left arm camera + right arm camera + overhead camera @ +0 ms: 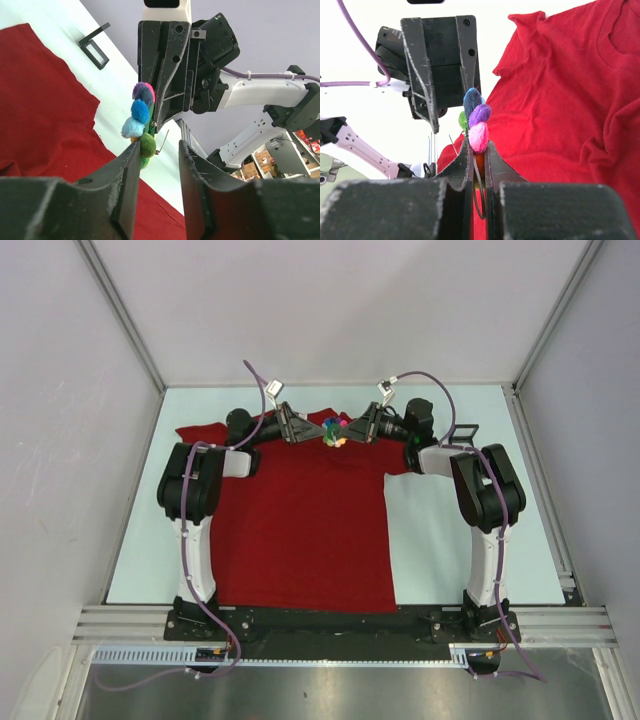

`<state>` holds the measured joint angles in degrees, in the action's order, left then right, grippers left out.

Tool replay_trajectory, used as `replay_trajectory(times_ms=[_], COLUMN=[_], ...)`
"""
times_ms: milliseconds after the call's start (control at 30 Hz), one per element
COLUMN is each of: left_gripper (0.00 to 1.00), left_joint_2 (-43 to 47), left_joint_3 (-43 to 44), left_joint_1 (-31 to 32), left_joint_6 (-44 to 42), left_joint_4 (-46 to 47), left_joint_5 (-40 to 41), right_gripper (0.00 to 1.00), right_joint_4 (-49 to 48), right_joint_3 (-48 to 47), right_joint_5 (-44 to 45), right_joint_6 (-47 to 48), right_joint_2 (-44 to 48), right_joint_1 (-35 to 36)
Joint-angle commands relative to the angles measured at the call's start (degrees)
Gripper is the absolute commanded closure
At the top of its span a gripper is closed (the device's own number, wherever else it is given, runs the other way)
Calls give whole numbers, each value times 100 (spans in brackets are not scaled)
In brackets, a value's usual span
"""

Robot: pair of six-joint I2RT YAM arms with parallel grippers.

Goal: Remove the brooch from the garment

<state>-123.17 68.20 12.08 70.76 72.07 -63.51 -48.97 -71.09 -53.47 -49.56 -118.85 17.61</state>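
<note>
The brooch [335, 433], a cluster of multicoloured beads, hangs in the air just above the neck end of the dark-red garment [300, 530]. My right gripper [352, 430] is shut on it; in the right wrist view the pink, purple and blue beads [479, 125] stick out above the closed gripper [478, 147]. My left gripper [308, 429] is open right next to it. In the left wrist view the brooch [141, 122] hangs by the tip of my left finger [131, 165], with its thin pin sticking out. The garment lies flat below [40, 110], also in the right wrist view [560, 100].
The pale table [450, 540] shows to the right of the shirt. A small black bracket [95, 47] [462, 430] lies on the table near the right arm. White walls close in the back and both sides. A metal rail [340, 620] runs along the near edge.
</note>
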Motion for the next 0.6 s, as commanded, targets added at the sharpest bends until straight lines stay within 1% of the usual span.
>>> replay_trajectory(times_ms=[0, 33, 67, 133, 167, 233, 267, 300, 367, 400, 467, 533, 567], left_gripper=[61, 59, 57, 49, 48, 48, 50, 56, 63, 68, 73, 83, 84], left_joint_2=[30, 22, 48, 127, 179, 206, 215, 206, 189, 171, 162, 171, 180], left_joint_3=[79, 88, 88, 61, 70, 96, 123, 140, 193, 202, 219, 211, 193], left_joint_1=[-4, -3, -3, 14, 23, 84, 110, 128, 181, 190, 199, 199, 199], left_joint_6=[8, -36, -236, -544, -824, -959, -942, -933, -967, -968, -968, -977, -994], left_joint_4=[1117, 1029, 723, 327, -41, -211, -185, -185, -255, -290, -308, -325, -334], left_joint_5=[22, 14, 31, 110, 119, 128, 128, 119, 128, 119, 137, 172, 181], right_gripper=[100, 100, 100, 100, 100, 100, 100, 100, 100, 100, 100, 100, 99], right_joint_4=[-517, -543, -569, -640, -649, -649, -658, -666, -666, -666, -666, -666, -658], right_joint_3=[42, 43, 43, 51, 51, 51, 51, 51, 51, 51, 51, 51, 51], right_joint_5=[-14, -31, -32, -49, -49, -40, -40, -32, -40, -40, -40, -40, -40], right_joint_6=[-229, -264, -291, -343, -335, -335, -326, -326, -326, -326, -318, -317, -300], right_joint_2=[116, 107, 107, 107, 107, 99, 99, 99, 99, 90, 99, 99, 99], right_joint_1=[-20, -29, -29, -20, -12, 15, 24, 24, 24, 24, 32, 41, 50])
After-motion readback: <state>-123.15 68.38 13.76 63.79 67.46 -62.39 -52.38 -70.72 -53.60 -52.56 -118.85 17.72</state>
